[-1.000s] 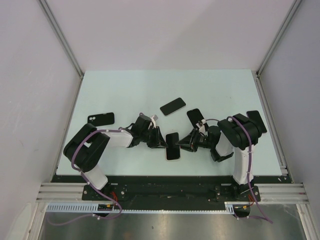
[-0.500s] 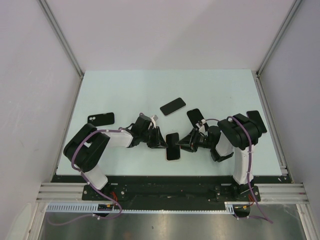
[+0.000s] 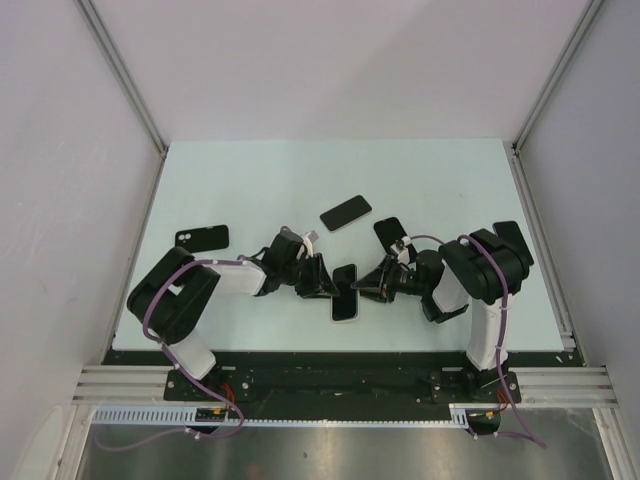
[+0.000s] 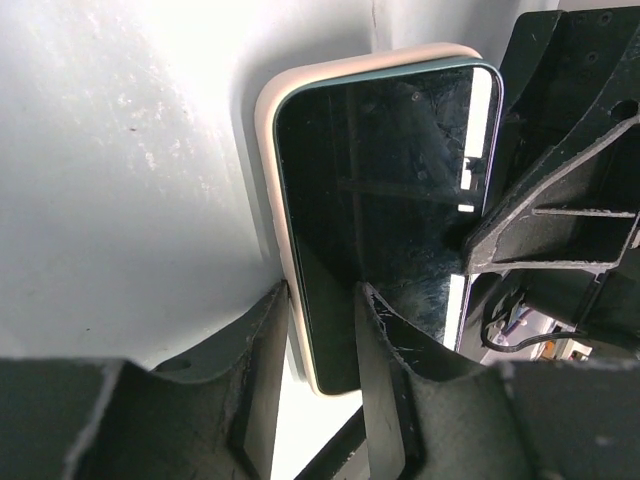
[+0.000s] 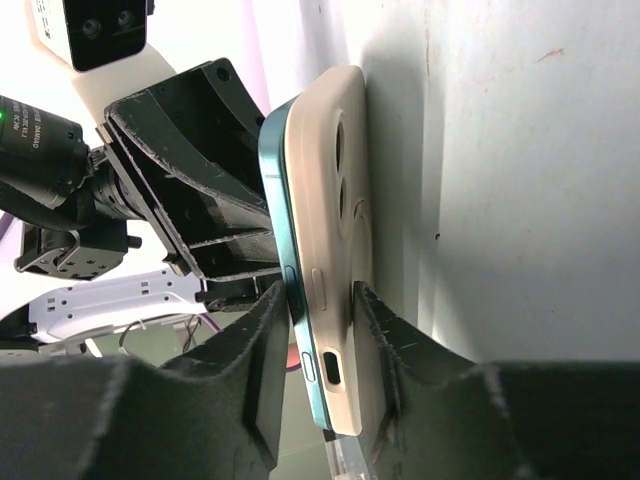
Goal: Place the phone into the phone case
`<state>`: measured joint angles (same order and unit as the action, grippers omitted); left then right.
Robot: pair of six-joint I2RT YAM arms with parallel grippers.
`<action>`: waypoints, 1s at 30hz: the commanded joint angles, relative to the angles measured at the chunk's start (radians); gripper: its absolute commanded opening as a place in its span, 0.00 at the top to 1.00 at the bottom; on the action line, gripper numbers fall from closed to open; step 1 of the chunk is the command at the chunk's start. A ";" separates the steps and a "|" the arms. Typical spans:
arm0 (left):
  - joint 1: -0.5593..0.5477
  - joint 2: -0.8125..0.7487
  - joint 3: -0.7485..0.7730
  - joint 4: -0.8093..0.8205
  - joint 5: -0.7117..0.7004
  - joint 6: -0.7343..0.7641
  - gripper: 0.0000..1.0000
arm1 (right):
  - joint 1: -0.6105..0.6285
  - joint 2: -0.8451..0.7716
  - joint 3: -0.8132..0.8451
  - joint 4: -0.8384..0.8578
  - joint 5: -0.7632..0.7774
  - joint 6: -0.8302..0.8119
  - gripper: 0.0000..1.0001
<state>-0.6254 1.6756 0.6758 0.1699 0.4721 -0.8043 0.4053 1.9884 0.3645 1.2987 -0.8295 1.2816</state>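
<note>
The left gripper (image 4: pixel 320 300) was open at the edge of the teal-edged black-glass phone (image 4: pixel 390 190). The right gripper (image 5: pixel 315 300) pinched phone and cream plastic case (image 5: pixel 347 180) together.

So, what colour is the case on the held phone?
The case is cream, off-white; the right wrist view shows it best.

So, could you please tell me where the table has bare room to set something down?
The far strip of the table is bare, between its back edge and the black phone. The near middle is crowded: the right gripper clamps the cased phone and the left gripper is open at its edge, with another dark phone just beyond them.
</note>
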 commanded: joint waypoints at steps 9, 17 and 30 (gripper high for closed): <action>-0.008 0.009 -0.022 0.026 0.034 0.007 0.60 | -0.006 -0.017 -0.001 0.284 -0.005 0.001 1.00; -0.008 0.026 -0.028 0.054 0.057 -0.001 0.60 | 0.004 -0.042 0.002 0.278 -0.014 0.002 0.81; -0.008 0.024 -0.036 0.069 0.071 -0.001 0.52 | 0.015 -0.043 0.002 0.238 -0.010 -0.011 0.58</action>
<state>-0.6254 1.6821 0.6571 0.2317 0.5217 -0.8062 0.4065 1.9778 0.3626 1.2938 -0.8288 1.2827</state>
